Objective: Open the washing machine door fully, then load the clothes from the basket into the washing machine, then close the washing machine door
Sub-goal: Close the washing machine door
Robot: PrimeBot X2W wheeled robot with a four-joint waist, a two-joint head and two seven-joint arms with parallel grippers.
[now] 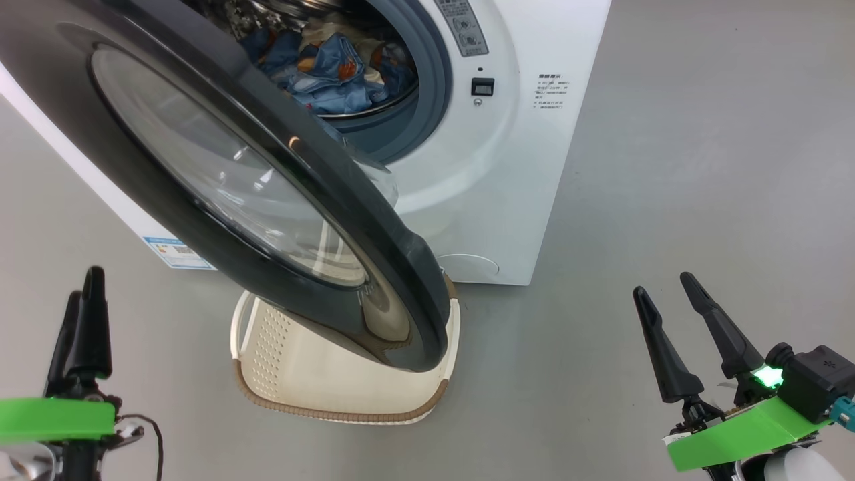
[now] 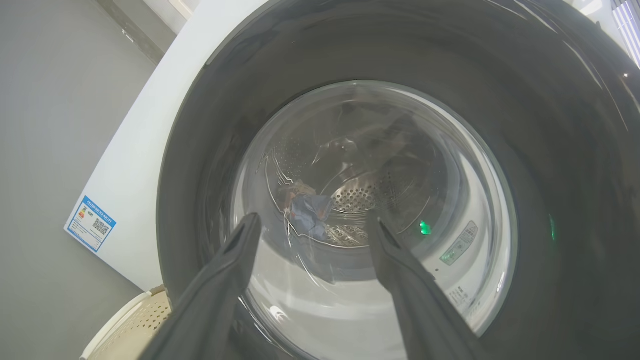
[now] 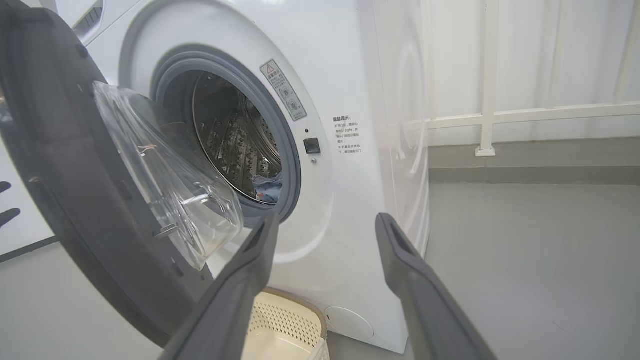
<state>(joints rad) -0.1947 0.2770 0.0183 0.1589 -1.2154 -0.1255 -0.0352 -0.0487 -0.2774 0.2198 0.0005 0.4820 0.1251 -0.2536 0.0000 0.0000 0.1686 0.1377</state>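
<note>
Your left gripper (image 1: pixel 83 287) hovers near left, fingers spread, facing the partly open door (image 1: pixel 220 174), which overhangs the basket (image 1: pixel 300 381) on the floor. Your right gripper (image 1: pixel 664 284), near right, is spread too and holds nothing. The clothes (image 1: pixel 327 67) lie inside the washing machine (image 1: pixel 507 167).

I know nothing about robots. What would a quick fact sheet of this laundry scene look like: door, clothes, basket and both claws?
Washing machine door: partly open, swung out above the basket
Washing machine: white front-loader, drum exposed
Clothes: blue printed bundle lying inside the drum
Basket: on the floor in front of the machine, under the door; visible part holds no clothes
Left gripper: open, empty, pointing at the door's outer face
Right gripper: open, empty, clear of the machine
Step left: close the door
</note>
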